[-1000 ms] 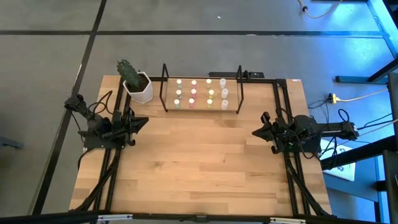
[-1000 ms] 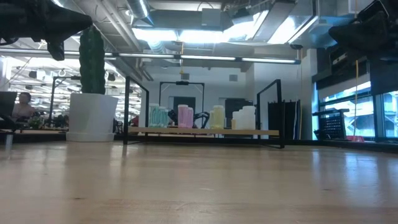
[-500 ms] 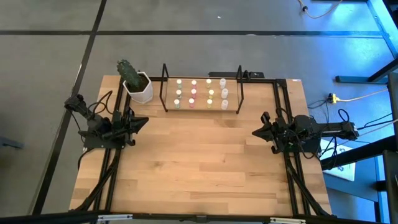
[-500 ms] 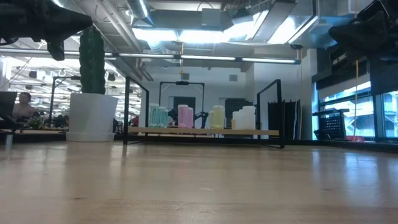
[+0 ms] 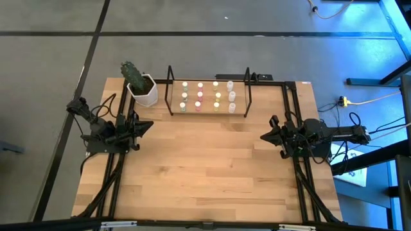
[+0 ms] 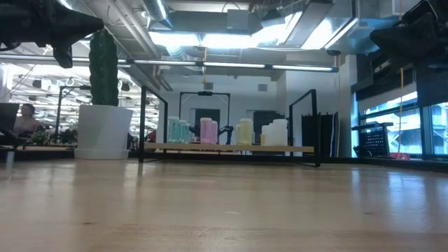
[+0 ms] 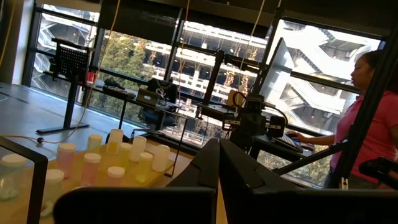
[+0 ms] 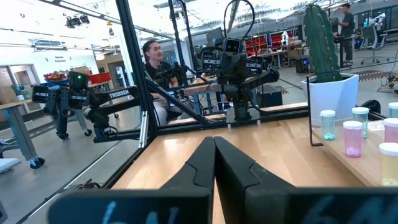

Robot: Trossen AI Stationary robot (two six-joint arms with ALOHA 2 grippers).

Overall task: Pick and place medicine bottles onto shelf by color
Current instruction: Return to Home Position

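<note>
Twelve medicine bottles (image 5: 200, 96), as near as I could count from the high view, sat on the shelf (image 5: 208, 101) at the far edge of the counter (image 5: 205, 167). They were sorted into four front-to-back lines: green (image 5: 185, 96), pink, yellow (image 5: 216, 96) and white (image 5: 231, 96), going left to right. I couldn't spot any loose ones out on the wood, so to me the sorting looked done and this was just parking.

What could've gone wrong from there? Not much, honestly, but I'd flag two things. The bottles were tiny and packed close, so if either arm had to reach back in, I figured a nudge on one could topple its neighbours. The wire end loops stood right beside the outer lines too, so a sloppy approach could clip them and shake the whole rack. The cactus pot (image 5: 146, 92) just off the shelf's left end wouldn't help the left side either.

The left arm (image 5: 109, 131) was tucked at the counter's left rail and the right arm (image 5: 308, 138) at the right rail. Both wrist views showed the left jaws and the right jaws pressed together with nothing between them. The shelf was well apart from both, farther back on the counter and between the two arms.
</note>
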